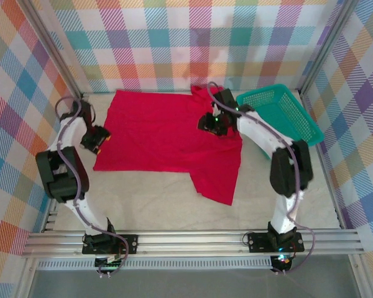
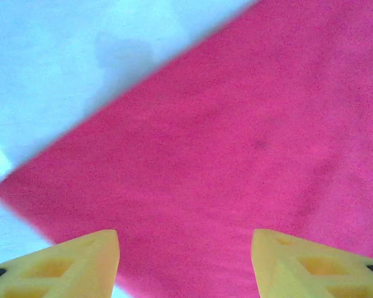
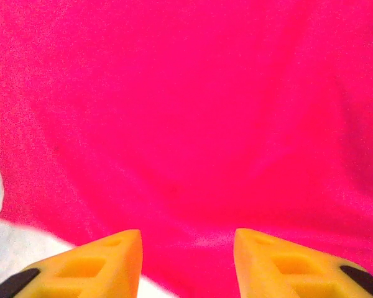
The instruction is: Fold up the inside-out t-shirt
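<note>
Robot lab test cell, aluminium-profile frame, plaid walls, pale tabletop, mounting rail along the near edge

surface: pale table | on it: red t-shirt — spread out | teal mesh basket — far right corner

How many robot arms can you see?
2. The left arm stands at the red t-shirt's left edge; the right arm reaches over its right side, beside the teal basket.
</note>
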